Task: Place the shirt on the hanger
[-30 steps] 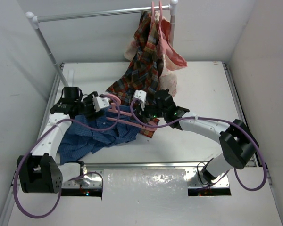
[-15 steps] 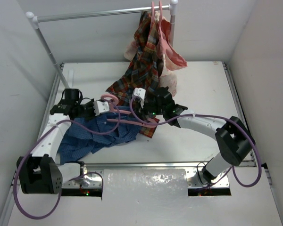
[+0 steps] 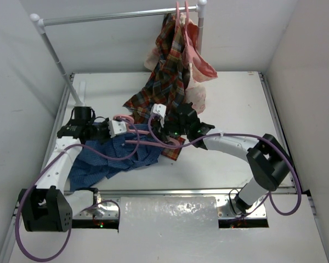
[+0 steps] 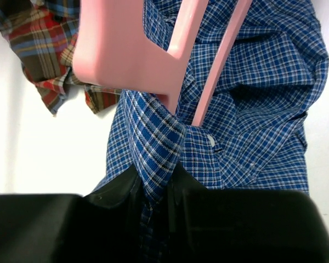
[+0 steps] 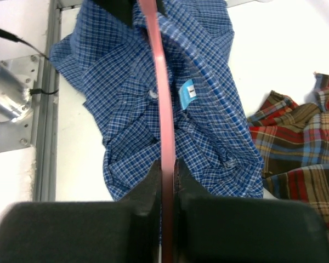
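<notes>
**Top view.** The shirt (image 3: 112,159) lies crumpled on the bench (image 3: 230,98), touching the trailing hem of the plaid shirt (image 3: 164,82) on its left-arm side. The hanger (image 3: 148,141) lies across the shirt, just in front of that hem.

**Left wrist view.** My left fingers (image 4: 120,189) pinch a raised fold of the shirt, and one hanger arm seems to run into that fold.

**Right wrist view.** My right fingers (image 5: 145,186) are pressed onto the hanger's thin bar.

**Step in hand, as I judge it.** I am feeding a hanger arm into the shirt's shoulder. I should keep the fold lifted and taut, then slide the hanger along under the cloth with its bar level. The hanger must stay away from the plaid shirt's hem so it does not snag.

**Change from a second ago.** The right wrist and the hanger have edged away from the plaid hem, towards the left fingers. The left wrist has drawn slightly nearer to the arms' bases.
</notes>
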Robot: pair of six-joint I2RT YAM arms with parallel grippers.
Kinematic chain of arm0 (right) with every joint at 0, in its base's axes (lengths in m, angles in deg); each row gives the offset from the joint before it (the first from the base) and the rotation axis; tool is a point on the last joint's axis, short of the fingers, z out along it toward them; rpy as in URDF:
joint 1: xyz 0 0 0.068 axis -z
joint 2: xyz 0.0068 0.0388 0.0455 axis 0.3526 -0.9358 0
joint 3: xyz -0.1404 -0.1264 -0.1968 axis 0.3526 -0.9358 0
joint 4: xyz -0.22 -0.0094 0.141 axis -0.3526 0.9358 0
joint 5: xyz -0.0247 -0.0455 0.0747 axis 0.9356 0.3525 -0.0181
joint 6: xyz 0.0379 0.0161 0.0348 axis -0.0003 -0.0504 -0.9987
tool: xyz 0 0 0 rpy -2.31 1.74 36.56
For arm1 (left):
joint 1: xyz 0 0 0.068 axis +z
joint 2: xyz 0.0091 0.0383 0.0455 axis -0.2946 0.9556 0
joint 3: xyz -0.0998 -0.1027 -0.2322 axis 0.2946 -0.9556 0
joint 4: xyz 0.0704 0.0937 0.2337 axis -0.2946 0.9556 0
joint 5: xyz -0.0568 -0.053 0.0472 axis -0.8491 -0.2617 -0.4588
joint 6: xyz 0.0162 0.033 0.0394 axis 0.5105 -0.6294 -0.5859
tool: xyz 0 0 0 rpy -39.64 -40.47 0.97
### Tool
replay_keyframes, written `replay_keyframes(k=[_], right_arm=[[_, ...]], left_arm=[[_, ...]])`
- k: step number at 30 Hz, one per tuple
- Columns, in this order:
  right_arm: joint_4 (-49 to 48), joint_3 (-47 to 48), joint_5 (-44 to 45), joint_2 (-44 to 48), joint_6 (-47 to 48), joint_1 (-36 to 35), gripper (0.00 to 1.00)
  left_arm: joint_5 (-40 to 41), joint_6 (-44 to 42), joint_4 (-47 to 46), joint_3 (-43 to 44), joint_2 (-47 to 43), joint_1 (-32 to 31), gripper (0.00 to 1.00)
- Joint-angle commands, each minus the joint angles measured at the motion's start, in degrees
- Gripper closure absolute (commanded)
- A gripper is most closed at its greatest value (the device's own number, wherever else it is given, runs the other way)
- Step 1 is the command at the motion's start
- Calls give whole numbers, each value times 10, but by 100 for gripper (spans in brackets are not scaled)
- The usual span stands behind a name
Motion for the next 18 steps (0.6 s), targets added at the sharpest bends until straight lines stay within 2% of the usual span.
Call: replay_keyframes(k=[1,3,4,6,7,8,10,11,15,18], right_arm=[[-54,42,22,12,-8,-15,90],[-17,49,43,17,20,-15,74],[-8,48,52,24,21,-15,56],[10,40,86,35,20,-15,39],[15,36,100,48,14,-15,26],[27,29,114,55,12,-16,22],[39,21,157,80,0,-15,5],[42,10,177,89,-4,-15,1],[44,-21,293,144,-76,-15,1],[51,-42,338,185,-99,-15,4]], left_arm=[[-48,49,-26,-2,-13,-4,100],[-44,64,-36,0,-26,8,100],[-46,74,-37,4,-30,14,100],[-50,109,-46,14,-41,32,100],[-54,120,-48,16,-51,39,100],[-57,126,-51,16,-57,53,100],[-52,141,-52,16,-75,60,100],[-43,142,-47,16,-80,61,100],[-26,177,-33,28,-117,66,100],[-11,209,-31,43,-136,74,100]])
